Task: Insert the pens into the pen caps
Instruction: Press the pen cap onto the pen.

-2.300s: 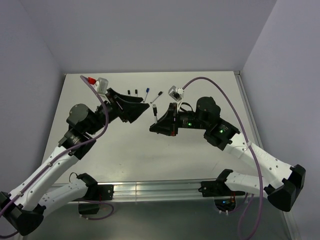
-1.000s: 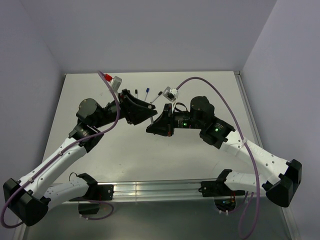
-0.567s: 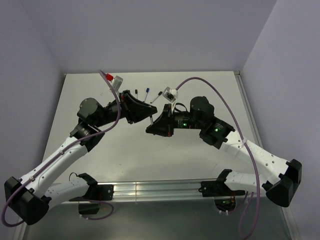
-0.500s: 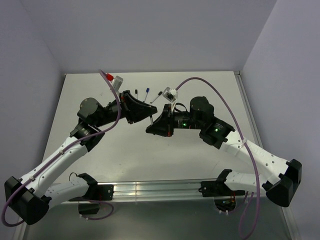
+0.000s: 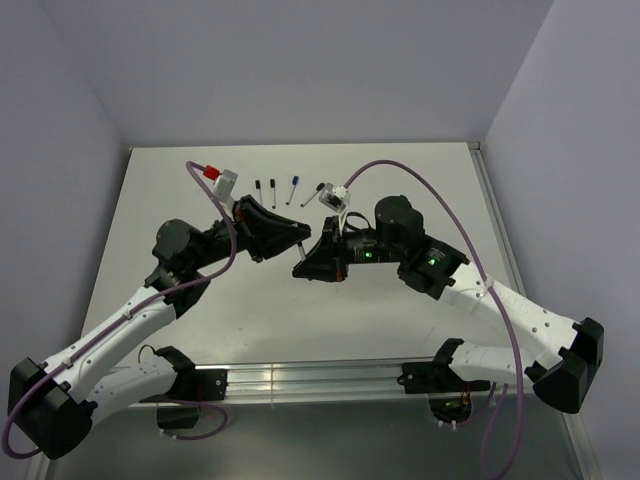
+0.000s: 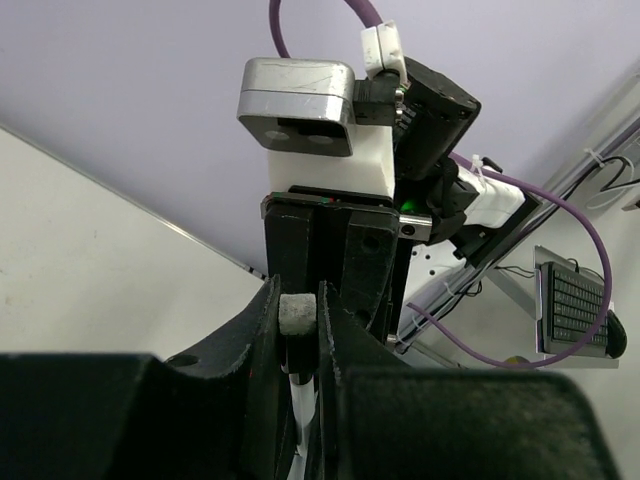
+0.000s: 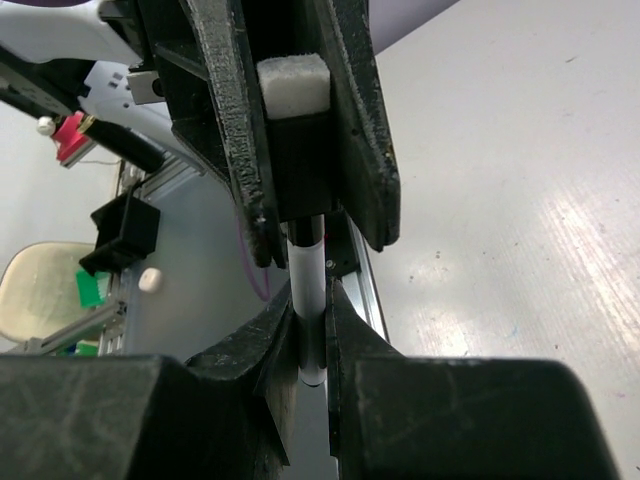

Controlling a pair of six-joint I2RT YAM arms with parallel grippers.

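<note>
My left gripper (image 6: 297, 303) is shut on a short black pen cap (image 6: 297, 345) with a grey foam-like end. A white pen barrel (image 6: 303, 402) comes out of the cap's lower end. My right gripper (image 7: 310, 322) is shut on that same white pen (image 7: 307, 285), whose top goes into the black cap (image 7: 296, 165) between the left fingers (image 7: 228, 120). Seen from above, the left gripper (image 5: 301, 236) and right gripper (image 5: 299, 266) meet tip to tip over the table's middle, with the pen (image 5: 299, 250) between them.
Several small pens and caps lie in a row at the back of the white table (image 5: 420, 180): two black-tipped ones (image 5: 258, 187) (image 5: 272, 188), a blue one (image 5: 294, 186) and another (image 5: 317, 191). Grey walls stand left, right and behind. A metal rail (image 5: 300, 378) runs along the near edge.
The left jaws have closed onto the cap. Both grippers, still joined at the pen, have shifted slightly toward the near side, and the left wrist has swung left.
</note>
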